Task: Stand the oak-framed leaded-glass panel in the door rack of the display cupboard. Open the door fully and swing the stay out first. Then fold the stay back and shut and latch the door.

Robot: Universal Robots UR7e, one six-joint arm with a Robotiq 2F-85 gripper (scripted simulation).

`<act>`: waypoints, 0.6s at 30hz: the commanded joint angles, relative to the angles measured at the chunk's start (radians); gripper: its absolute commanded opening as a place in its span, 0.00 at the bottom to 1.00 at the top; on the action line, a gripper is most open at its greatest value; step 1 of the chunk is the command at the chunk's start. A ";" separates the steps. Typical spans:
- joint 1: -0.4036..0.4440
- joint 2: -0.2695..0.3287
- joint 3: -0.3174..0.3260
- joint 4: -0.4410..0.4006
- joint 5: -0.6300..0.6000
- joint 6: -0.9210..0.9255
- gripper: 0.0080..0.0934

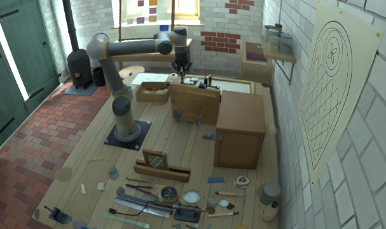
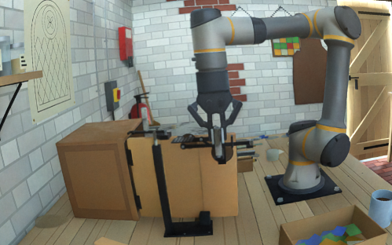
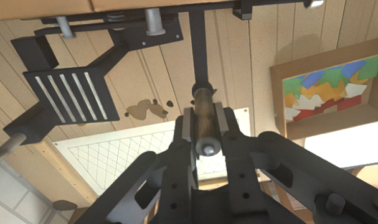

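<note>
My gripper [image 3: 205, 124] [image 2: 217, 138] [image 1: 182, 77] is closed around the stay's brown cylindrical handle [image 3: 204, 123], at the top outer edge of the open cupboard door [image 2: 182, 176] [image 1: 194, 101]. The handle sits on a black bar [image 3: 198, 43] that runs to the door's top edge. The display cupboard [image 1: 240, 127] [image 2: 96, 169] stands on the wooden bench top with its door swung wide open. A black post [image 2: 162, 184] stands in front of the door on a foot. The oak-framed leaded-glass panel [image 1: 155, 159] stands upright in a wooden holder [image 1: 162, 171] on the near part of the bench top, far from me.
The door's top edge and black fittings [image 3: 70, 96] lie just ahead of my fingers. A box of coloured glass pieces [image 3: 328, 84] [image 1: 153, 91] sits beside the door. A drawing sheet [image 3: 139, 149] lies below. Tools [image 1: 167, 197] litter the near part of the bench top. A mug [image 2: 383, 207] stands by the box.
</note>
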 commanded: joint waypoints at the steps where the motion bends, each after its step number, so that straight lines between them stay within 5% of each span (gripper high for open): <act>1: 0.000 0.000 -0.001 0.000 0.000 0.000 0.17; 13: 0.000 0.000 -0.001 0.000 0.000 0.000 0.45; 18: 0.000 0.000 -0.001 0.000 0.000 0.000 0.47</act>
